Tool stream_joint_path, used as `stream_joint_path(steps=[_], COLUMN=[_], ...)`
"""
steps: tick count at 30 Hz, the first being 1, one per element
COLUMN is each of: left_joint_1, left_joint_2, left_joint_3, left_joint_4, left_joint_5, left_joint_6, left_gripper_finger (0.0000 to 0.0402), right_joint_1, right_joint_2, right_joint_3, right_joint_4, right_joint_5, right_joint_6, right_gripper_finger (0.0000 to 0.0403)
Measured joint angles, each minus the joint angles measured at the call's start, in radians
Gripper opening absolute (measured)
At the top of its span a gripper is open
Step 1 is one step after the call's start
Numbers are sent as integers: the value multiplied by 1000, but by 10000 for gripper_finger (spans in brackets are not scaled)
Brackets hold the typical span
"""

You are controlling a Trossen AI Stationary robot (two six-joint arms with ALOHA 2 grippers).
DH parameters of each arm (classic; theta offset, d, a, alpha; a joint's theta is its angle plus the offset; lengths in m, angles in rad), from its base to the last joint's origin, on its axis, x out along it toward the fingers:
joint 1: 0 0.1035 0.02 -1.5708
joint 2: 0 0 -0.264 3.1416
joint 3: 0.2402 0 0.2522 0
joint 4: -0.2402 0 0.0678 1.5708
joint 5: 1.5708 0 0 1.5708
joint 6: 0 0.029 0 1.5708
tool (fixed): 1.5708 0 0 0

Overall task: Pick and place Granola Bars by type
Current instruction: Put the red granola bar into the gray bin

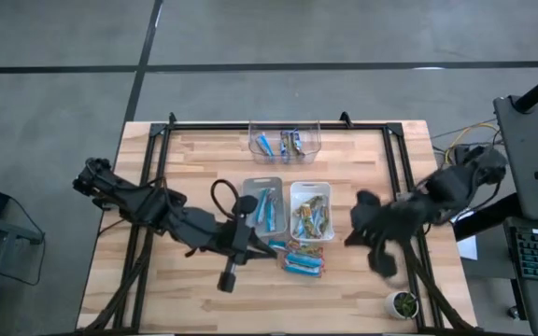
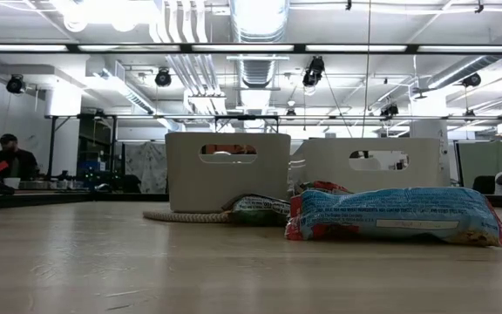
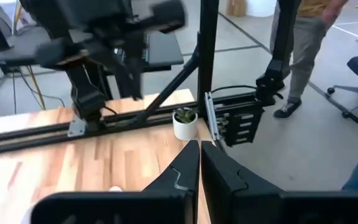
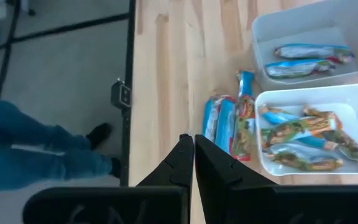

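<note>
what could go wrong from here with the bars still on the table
1. The loose bars lie packed side by side against the white bin, so a grab may catch two or the rim.
2. The white bin already holds blue and tan wrappers mixed.
3. Both the left gripper and right gripper are shut; neither can grasp until it opens.

Overhead camera straight down on the whole counter [image 1: 204, 159], low camera level across it close to a blue bar [image 2: 390, 215], left wrist camera out across the table to the plant and room, right wrist camera angled down, bins [image 4: 309, 134] shared with overhead

Bright blue and greenish-gold bars [image 1: 304, 261] lie on the pale wood-grain surface [image 1: 204, 159]; grey bin [image 1: 261, 204], white bin [image 1: 310, 211], clear bin [image 1: 284, 142].
</note>
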Motion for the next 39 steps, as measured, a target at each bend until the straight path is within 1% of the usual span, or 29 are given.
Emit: stream_joint_path(steps=[4, 6, 8, 13, 17, 21, 25, 32, 39], left_joint_1=[-3, -3, -3, -3, -3, -3, -3, -3, -3], left_joint_2=[0, 0, 0, 1, 1, 1, 1, 1, 1], left_joint_3=[-5, -8, -13, -16, -20, -37, -64, -80, -80], left_joint_4=[-11, -10, -9, -19, -20, -19, -19, -19, 0], left_joint_5=[-9, -23, -42, -55, -55, -57, -61, -62, -62], left_joint_6=[-19, -19, -19, -18, -14, 0, -12, -24, -22], left_gripper_finger=[0, 0, 0, 0, 0, 0, 0, 0, 0], right_joint_1=[74, 104, 125, 142, 141, 142, 141, 141, 136], right_joint_2=[84, 128, 170, 264, 316, 362, 389, 416, 452], right_joint_3=[0, 0, -1, -1, -1, -1, -1, -1, -1], right_joint_4=[21, 26, 26, 27, 47, 106, 121, 125, 130], right_joint_5=[98, 161, 200, 211, 171, 163, 162, 167, 164], right_joint_6=[65, 110, 156, 210, 234, 231, 248, 273, 300], right_gripper_finger=[8, 8, 8, 9, 9, 14, 34, 84, 147])
